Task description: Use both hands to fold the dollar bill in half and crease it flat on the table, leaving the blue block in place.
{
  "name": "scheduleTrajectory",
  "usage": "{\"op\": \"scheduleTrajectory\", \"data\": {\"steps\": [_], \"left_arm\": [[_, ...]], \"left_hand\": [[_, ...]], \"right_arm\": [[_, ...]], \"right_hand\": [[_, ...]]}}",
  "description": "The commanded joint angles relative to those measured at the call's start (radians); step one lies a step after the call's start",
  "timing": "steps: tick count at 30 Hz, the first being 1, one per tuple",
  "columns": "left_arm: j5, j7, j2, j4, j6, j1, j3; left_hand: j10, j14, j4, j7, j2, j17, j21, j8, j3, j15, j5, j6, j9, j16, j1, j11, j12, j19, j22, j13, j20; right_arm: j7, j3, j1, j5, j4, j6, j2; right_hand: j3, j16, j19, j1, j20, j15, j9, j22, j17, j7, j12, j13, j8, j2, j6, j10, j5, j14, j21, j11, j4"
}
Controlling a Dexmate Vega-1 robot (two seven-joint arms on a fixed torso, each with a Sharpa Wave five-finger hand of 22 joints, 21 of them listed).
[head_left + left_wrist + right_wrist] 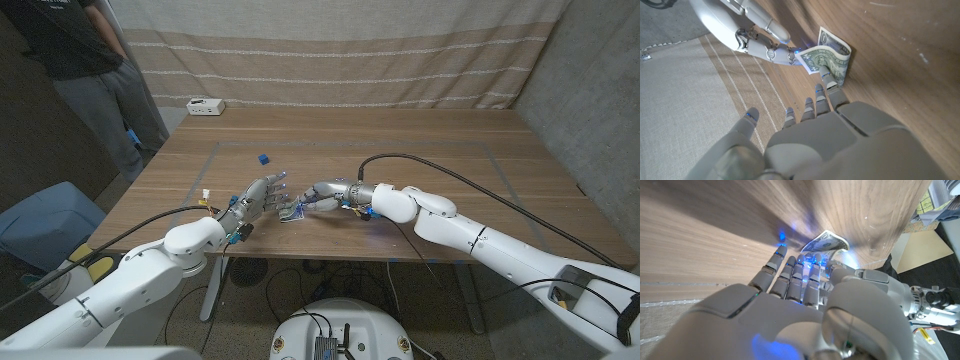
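Dollar bill point(292, 211): lies near the table's point(450, 160) front edge, at about 7 to 8 o'clock from table centre, between the two hands. Partly folded; the upper flap arches in a hump and is not yet flat.

Left hand point(262, 195): at 9 o'clock of the bill, fingers point(826, 90) spread, one fingertip touching the bill's folded edge; holds nothing.

Right hand point(322, 193): at 3 o'clock of the bill, fingers extended close together, tips at the bill's edge; whether it pinches the paper cannot be told.

Blue block point(263, 158): well apart, at 11 o'clock of the bill, untouched.

Step judged: mid-fold. The next move likely calls for laying the flap edge to edge, then pressing along the crease.
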Motion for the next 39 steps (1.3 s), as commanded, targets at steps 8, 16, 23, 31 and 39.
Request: {"op": "scheduleTrajectory", "data": {"steps": [8, 16, 23, 31, 39], "left_arm": [[0.006, 0.002, 0.004, 0.009, 0.044, -0.064, 0.038], [0.006, -0.001, 0.000, 0.020, 0.048, -0.083, 0.048], [0.006, -0.008, -0.002, 0.030, 0.052, -0.097, 0.056], [0.004, -0.017, -0.003, 0.040, 0.053, -0.111, 0.063], [0.002, -0.026, -0.004, 0.049, 0.056, -0.123, 0.069]], "left_hand": [[-0.001, -0.004, 0.000, -0.002, -0.012, 0.001, 0.004, 0.011, -0.010, -0.003, 0.001, 0.000, 0.002, 0.007, 0.003, 0.000, 0.010, 0.001, 0.001, 0.002, 0.001], [0.000, -0.004, 0.000, -0.003, -0.015, 0.001, 0.005, 0.012, -0.013, -0.005, 0.002, -0.001, 0.001, 0.009, 0.003, 0.001, 0.012, 0.001, 0.001, 0.001, 0.000], [-0.001, -0.004, 0.000, -0.003, -0.017, 0.001, 0.007, 0.013, -0.016, -0.006, 0.002, -0.001, 0.001, 0.010, 0.003, 0.001, 0.013, 0.001, 0.001, 0.001, -0.001], [-0.001, -0.004, 0.001, -0.004, -0.018, 0.001, 0.009, 0.014, -0.019, -0.007, 0.003, -0.002, 0.001, 0.011, 0.004, 0.002, 0.015, 0.003, 0.001, 0.001, 0.000], [-0.001, -0.001, 0.001, -0.003, -0.019, 0.001, 0.010, 0.014, -0.021, -0.009, 0.003, -0.002, 0.001, 0.013, 0.004, 0.002, 0.016, 0.006, 0.001, 0.001, -0.001]], "right_arm": [[-0.111, 0.049, -0.022, -0.014, -0.025, 0.025, -0.024], [-0.099, 0.036, -0.009, -0.036, -0.022, 0.054, -0.024], [-0.053, 0.013, 0.009, -0.043, -0.008, 0.072, -0.013], [-0.004, -0.011, 0.027, -0.060, 0.001, 0.065, 0.001], [0.012, -0.024, 0.038, -0.076, 0.016, 0.051, 0.014]], "right_hand": [[0.002, -0.008, 0.007, 0.011, 0.006, -0.005, 0.003, 0.000, -0.005, -0.009, 0.001, 0.003, -0.002, 0.008, -0.005, 0.008, 0.003, 0.009, -0.003, -0.007, -0.018], [0.021, 0.022, 0.033, 0.041, 0.011, -0.030, 0.002, 0.002, -0.003, -0.026, 0.013, 0.002, 0.010, 0.028, 0.035, 0.052, 0.011, 0.086, 0.006, -0.027, -0.036], [0.034, 0.021, 0.027, 0.056, 0.009, -0.038, 0.002, 0.004, 0.001, -0.035, 0.010, 0.002, 0.010, 0.033, 0.040, 0.050, 0.014, 0.076, 0.004, -0.039, -0.041], [0.057, 0.012, 0.008, 0.085, 0.009, -0.042, 0.003, 0.005, 0.007, -0.040, 0.000, 0.003, -0.001, 0.032, 0.019, 0.028, 0.019, 0.047, -0.003, -0.053, -0.049], [0.057, 0.012, -0.001, 0.085, 0.012, -0.039, 0.003, 0.005, 0.012, -0.041, -0.002, 0.004, -0.002, 0.032, 0.013, 0.024, 0.019, 0.038, -0.005, -0.056, -0.041]]}}
